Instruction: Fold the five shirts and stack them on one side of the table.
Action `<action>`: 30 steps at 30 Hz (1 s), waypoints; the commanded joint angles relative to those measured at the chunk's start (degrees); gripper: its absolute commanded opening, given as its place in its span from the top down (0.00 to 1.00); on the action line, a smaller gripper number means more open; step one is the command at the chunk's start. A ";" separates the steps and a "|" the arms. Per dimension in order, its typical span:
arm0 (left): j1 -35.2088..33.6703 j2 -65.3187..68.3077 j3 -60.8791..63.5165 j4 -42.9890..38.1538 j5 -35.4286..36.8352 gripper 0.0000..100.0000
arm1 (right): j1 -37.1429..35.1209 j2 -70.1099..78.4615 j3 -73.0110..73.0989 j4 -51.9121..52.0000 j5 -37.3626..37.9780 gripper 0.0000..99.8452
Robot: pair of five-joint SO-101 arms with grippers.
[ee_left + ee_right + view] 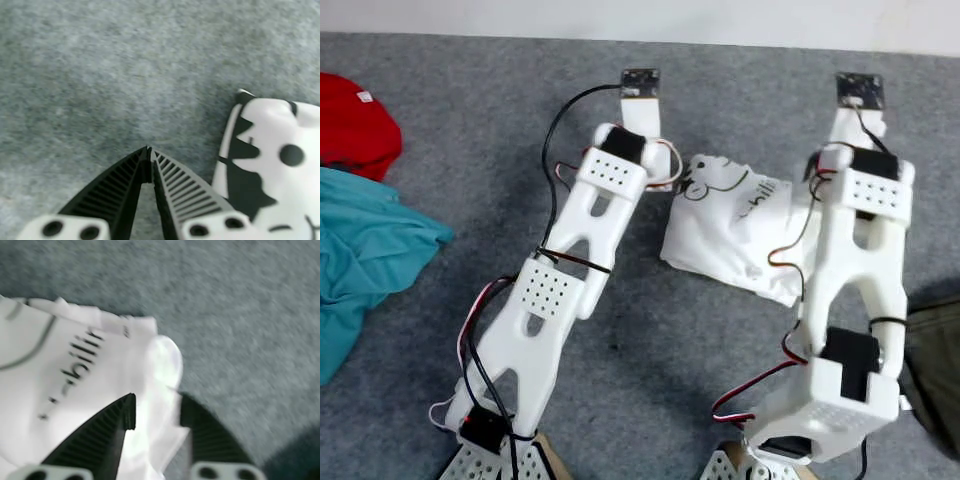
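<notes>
- The white shirt [730, 235] lies folded into a rough, compact bundle on the grey counter [470, 130]. Its black print faces up, and it sits between the two arms.
- The left hand [148, 152] hangs over bare counter just beside the white shirt's [270, 165] printed edge, on the side away from the right arm. Its fingers are pressed together tip to tip, with nothing between them.
- The right hand [158, 400] sits at the opposite edge of the white shirt [75, 365]. Its fingers stand well apart, and the shirt's rumpled edge lies in the gap between them. One finger [117, 425] is over the cloth and the other is at the shirt's margin, over the counter. The cloth is not pinched.
- A red shirt [350, 125] lies bunched up well apart from the white shirt, out beyond the left arm at the counter's edge.
- A teal shirt [365, 265] is spread loosely, unfolded. It is also well apart from the white shirt on the left arm's side, and reaches nearer to it than the red one does.
- A dark olive shirt [935, 360] lies near the white shirt on the other side, beyond the right arm and partly cut off by the edge of the high view.
</notes>
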 commanded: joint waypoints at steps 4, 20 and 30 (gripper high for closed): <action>-2.77 -1.10 -1.63 -0.53 0.18 0.99 | -1.98 6.11 -6.73 -1.01 -1.23 0.73; -2.86 -1.01 -1.63 -0.53 0.18 0.99 | 1.80 17.45 -19.21 3.74 -0.97 0.99; -2.86 -0.92 -1.63 -0.53 0.18 0.99 | 5.93 17.54 -28.18 19.65 0.79 0.99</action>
